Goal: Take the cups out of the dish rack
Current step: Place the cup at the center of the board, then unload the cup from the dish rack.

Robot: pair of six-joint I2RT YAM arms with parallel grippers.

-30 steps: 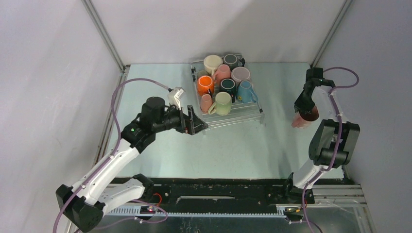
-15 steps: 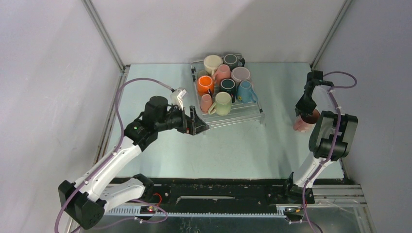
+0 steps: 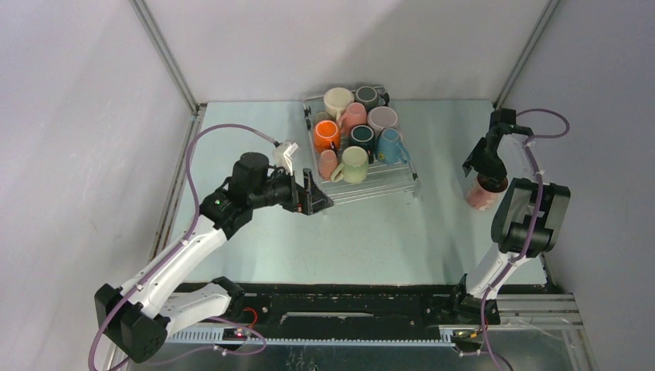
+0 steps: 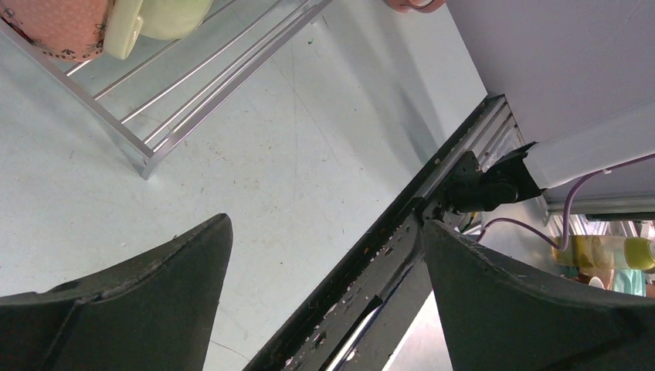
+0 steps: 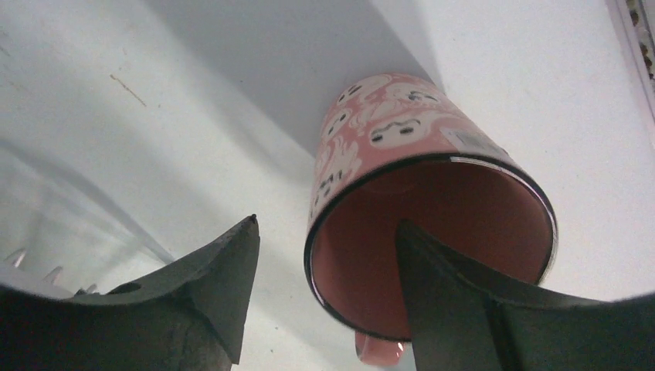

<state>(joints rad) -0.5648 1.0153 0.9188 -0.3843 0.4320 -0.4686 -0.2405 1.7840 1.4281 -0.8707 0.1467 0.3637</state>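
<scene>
One patterned pink cup (image 5: 402, 139) unloaded: stands on table (image 3: 371, 239) at far right, well apart from dish rack (image 3: 386, 182). Right claw (image 5: 326, 224) released, straddling its wall. About nine cups (image 3: 361, 137) left in rack. Left claw (image 4: 326, 224) spread wide, empty, near rack's corner.

Mugs (image 3: 354, 116) crowd the far part of the dish rack (image 3: 386, 179), touching or nearly so; only its near ribs lie bare. The left gripper (image 3: 317, 197), jaws wide, stands at the rack's near left corner. Open table (image 3: 386, 239) spreads nearer. Near the table's right edge, a pink mug (image 3: 480, 198) stands under the right gripper (image 3: 483, 179).
</scene>
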